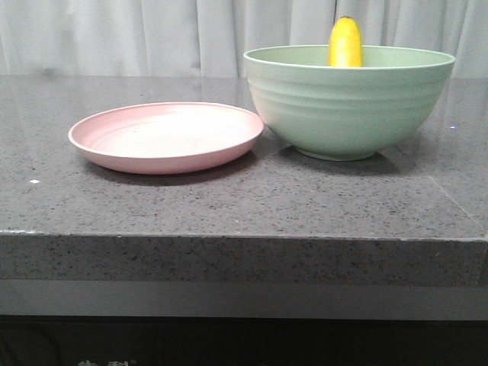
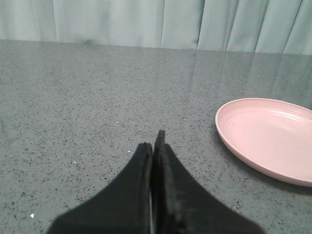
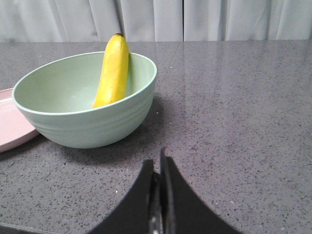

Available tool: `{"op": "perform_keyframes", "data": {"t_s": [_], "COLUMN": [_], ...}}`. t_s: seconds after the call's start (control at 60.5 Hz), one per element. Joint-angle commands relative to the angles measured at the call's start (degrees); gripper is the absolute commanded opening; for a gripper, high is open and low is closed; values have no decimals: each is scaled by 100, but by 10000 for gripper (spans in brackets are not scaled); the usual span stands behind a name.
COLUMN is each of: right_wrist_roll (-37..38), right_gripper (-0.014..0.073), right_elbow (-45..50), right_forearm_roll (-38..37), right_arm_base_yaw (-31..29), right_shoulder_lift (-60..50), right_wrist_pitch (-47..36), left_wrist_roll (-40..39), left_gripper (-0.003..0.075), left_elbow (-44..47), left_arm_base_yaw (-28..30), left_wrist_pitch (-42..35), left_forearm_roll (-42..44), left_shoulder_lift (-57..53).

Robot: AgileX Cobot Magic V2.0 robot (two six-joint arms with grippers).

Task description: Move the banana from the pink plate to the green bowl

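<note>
Leaning upright inside a ridged mint-green bowl (image 1: 347,107), a smooth yellow banana (image 1: 345,43); left, a matte pink plate (image 1: 166,137) on speckled grey stone table (image 1: 229,206). Left gripper (image 2: 155,146) and right gripper (image 3: 157,168) both pressed together, holding nothing.

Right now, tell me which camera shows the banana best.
The right wrist view: the banana shows almost whole, leaning against the green bowl's inner wall. The front view shows only its tip above the rim. The left wrist view misses it.
</note>
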Motion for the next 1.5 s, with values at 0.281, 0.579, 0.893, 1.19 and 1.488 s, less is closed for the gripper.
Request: {"op": "perform_keyframes", "data": {"t_s": [0.281,0.579,0.893,1.19,1.488], "right_wrist_roll": [-55,-55,-55,-55,-55], "right_gripper": [-69,-69,-69,-69,-69], "right_elbow": [-140,-140,-140,-140,854], "right_forearm_roll": [-6,-6,-6,-6,-13], "right_arm_base_yaw": [-27,-27,-27,-27,-223], "right_shoulder_lift": [72,84,84,84,-261], "right_wrist_pitch": [-493,-475,-475,-482,-1376], "left_wrist_roll": [-36,-36,-36,-36,-36], "left_gripper": [-18,-18,-18,-18,-18], "left_elbow": [1435,1648,1648,1648,1648], "left_arm_base_yaw": [357,435,435,435,435], "left_wrist_pitch": [-570,-686,-686,-686,-686], "left_forearm_roll": [-55,-289,-289,-289,-289], "left_shoulder_lift": [-1739,-1660,-1660,-1660,-1660]}}
